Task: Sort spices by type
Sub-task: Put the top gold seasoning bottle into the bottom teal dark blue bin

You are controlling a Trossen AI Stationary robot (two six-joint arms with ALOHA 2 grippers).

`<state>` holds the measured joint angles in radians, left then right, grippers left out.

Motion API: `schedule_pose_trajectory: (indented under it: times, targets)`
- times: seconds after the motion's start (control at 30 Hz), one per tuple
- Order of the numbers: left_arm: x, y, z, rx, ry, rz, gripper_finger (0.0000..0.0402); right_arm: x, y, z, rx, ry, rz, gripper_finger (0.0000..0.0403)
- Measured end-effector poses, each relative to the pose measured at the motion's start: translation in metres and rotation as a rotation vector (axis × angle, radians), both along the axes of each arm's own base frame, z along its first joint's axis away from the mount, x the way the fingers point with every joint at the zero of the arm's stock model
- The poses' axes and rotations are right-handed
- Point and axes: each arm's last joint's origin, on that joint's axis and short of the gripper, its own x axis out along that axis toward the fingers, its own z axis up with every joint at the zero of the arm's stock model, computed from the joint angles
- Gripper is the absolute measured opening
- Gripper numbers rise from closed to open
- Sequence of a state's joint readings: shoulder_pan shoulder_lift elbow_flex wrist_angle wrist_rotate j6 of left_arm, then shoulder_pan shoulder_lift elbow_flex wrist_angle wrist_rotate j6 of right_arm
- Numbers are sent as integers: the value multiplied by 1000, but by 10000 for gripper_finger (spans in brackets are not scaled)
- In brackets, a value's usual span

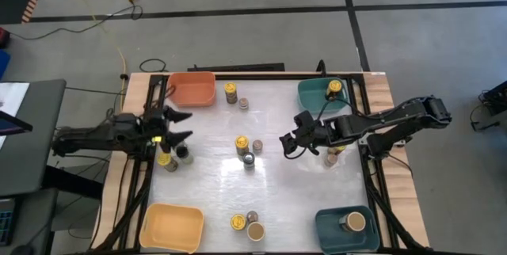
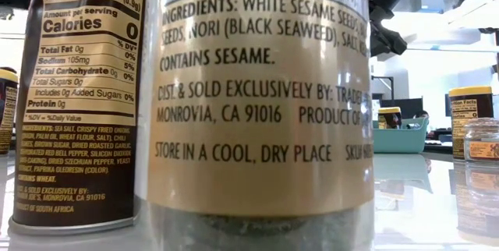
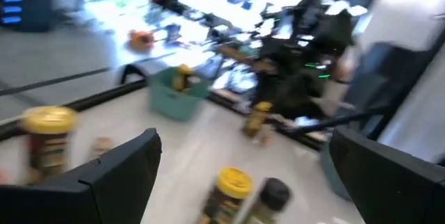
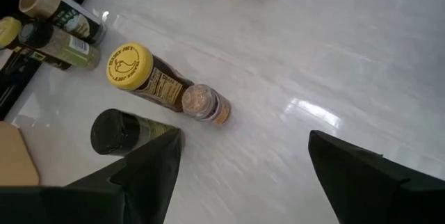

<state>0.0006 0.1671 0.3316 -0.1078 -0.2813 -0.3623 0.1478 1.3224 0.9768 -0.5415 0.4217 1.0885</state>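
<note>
White table (image 1: 301, 176), framed in wood. 4 bins at corners: orange (image 1: 192, 89), yellow (image 1: 171, 228), 2 teal (image 1: 317, 93), (image 1: 347, 229). Left gripper (image 1: 179, 127) at left edge, fingers spread, empty. Right gripper (image 1: 288, 146) right of centre, fingers apart, empty. Jars upright, long axes vertical, lids up: centre cluster of 3, yellow-lidded jar (image 4: 130, 65), grey-topped jar (image 4: 197, 99), black-lidded jar (image 4: 113, 131). Low view blocked by 2 close jars, labels cut off.

Glossy white tabletop (image 4: 361, 57); paper-labelled jar (image 2: 257, 103); wooden table edge (image 1: 383, 89).
</note>
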Motion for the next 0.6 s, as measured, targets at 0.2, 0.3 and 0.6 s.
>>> schedule_pose_trajectory:
  times: [0.2, 0.3, 0.6]
  targets:
    - [13, 4, 53, -2, 243, 125, 397, 0, 1, 0, -1, 4, 2, 342]
    - [26, 6, 73, -93, 383, 193, 396, 0, 1, 0, -3, 5, 6, 342]
    - [59, 15, 82, -488, 857, 385, 396, 0, 1, 0, -81, 45, 94, 342]
